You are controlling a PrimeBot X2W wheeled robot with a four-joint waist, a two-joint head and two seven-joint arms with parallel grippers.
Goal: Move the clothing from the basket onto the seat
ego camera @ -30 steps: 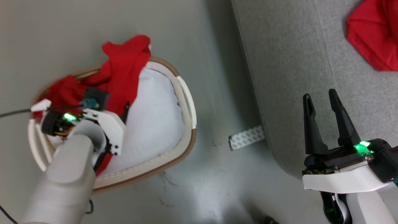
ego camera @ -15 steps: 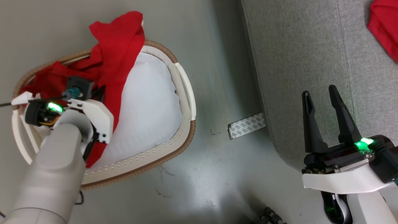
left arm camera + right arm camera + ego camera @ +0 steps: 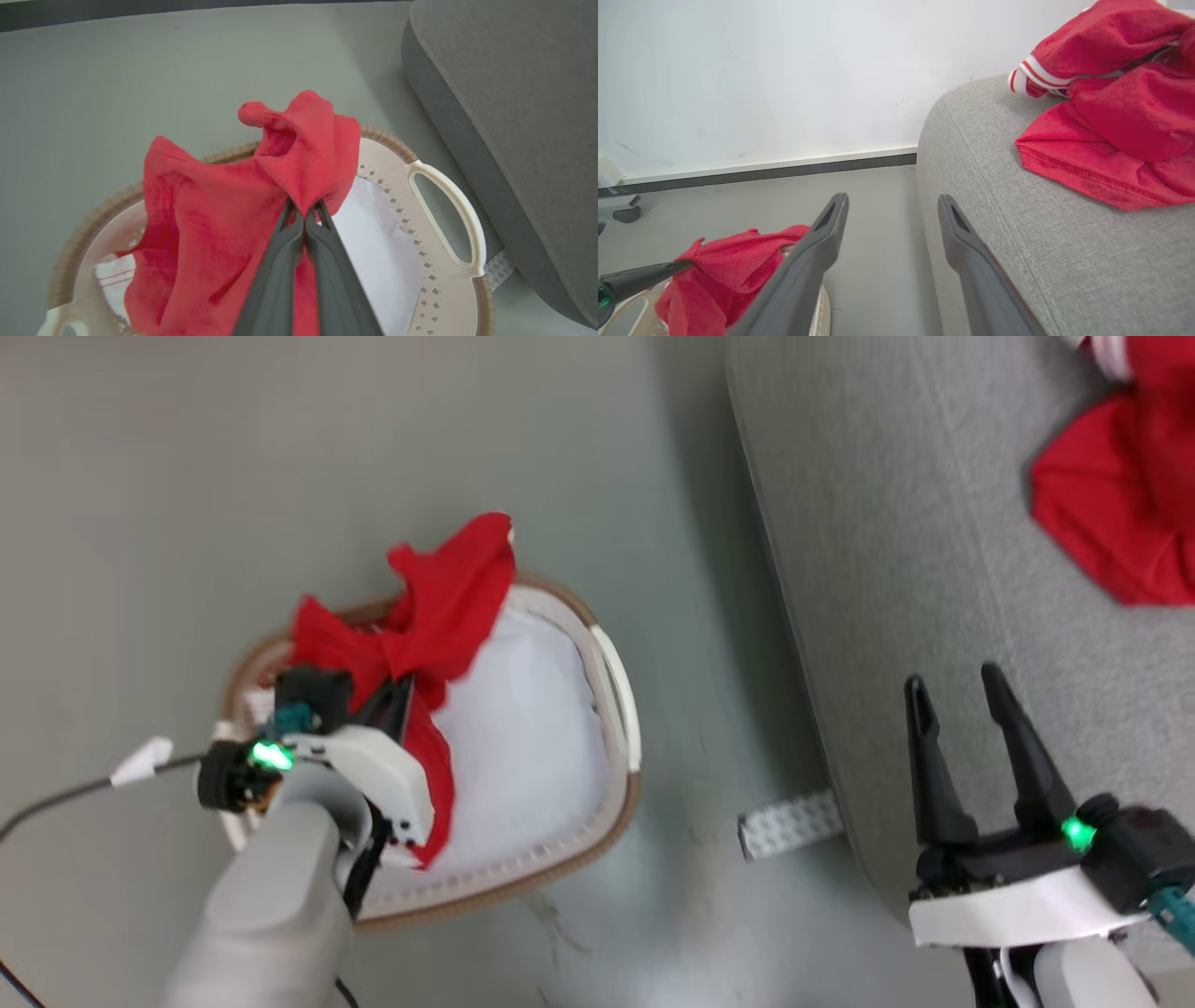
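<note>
The left hand (image 3: 304, 211) is clamped tight on a red garment (image 3: 210, 224), bunched up over the cream basket (image 3: 446, 284) on the floor. The right hand (image 3: 893, 203) hovers, its 2 fingers apart, beside the grey seat (image 3: 1064, 270), where a second red garment with striped trim (image 3: 1125, 135) lies.

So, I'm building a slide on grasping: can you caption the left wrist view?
Left gripper shut on a red garment over the cream basket, with the grey seat alongside.

Red clothing (image 3: 224, 224) bunched over basket (image 3: 451, 284) — more on seat (image 3: 514, 93).
</note>
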